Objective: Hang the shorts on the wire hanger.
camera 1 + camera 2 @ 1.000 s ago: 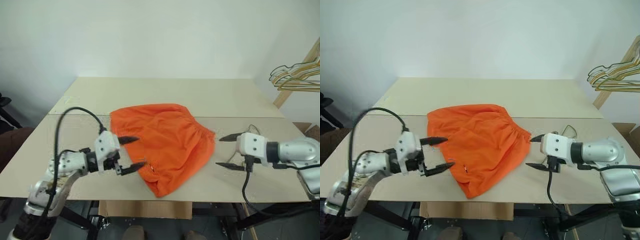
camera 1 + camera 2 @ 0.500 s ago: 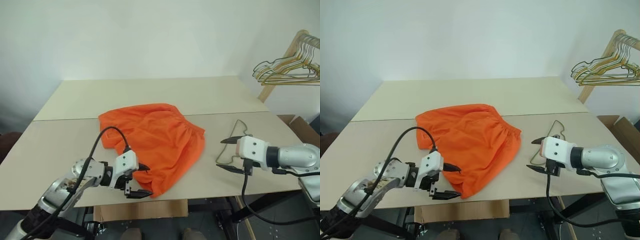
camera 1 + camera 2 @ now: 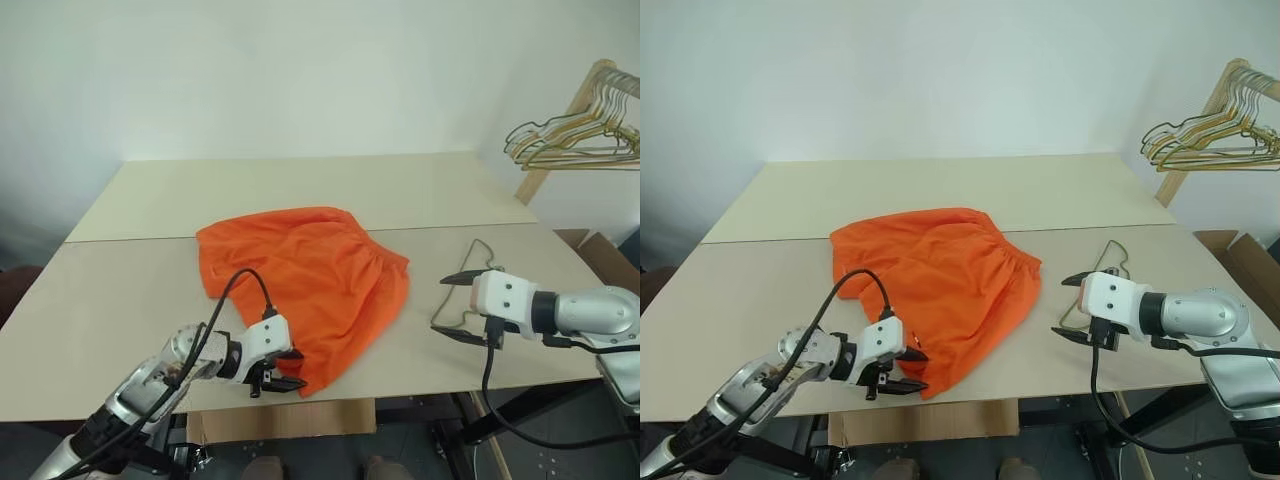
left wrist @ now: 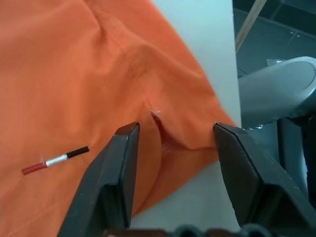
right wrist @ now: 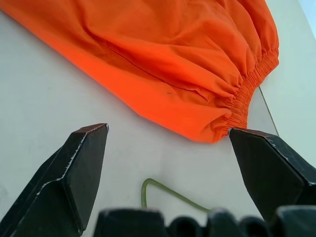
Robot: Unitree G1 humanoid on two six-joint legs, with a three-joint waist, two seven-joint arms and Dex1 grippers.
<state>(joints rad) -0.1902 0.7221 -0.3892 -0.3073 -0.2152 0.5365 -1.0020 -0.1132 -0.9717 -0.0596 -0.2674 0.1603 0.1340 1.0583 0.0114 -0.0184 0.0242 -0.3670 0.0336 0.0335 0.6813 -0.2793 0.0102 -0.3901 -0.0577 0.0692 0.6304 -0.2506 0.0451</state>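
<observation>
The left gripper has dropped to the near hem of the shorts; its jaws have narrowed since a second ago and now straddle a fold of orange fabric, not yet pinching it. A grasp on the hem appears imminent. The shorts lie flat on the worktop. Beside the shorts' waistband, the right gripper stays spread wide over the wire hanger, holding nothing.
</observation>
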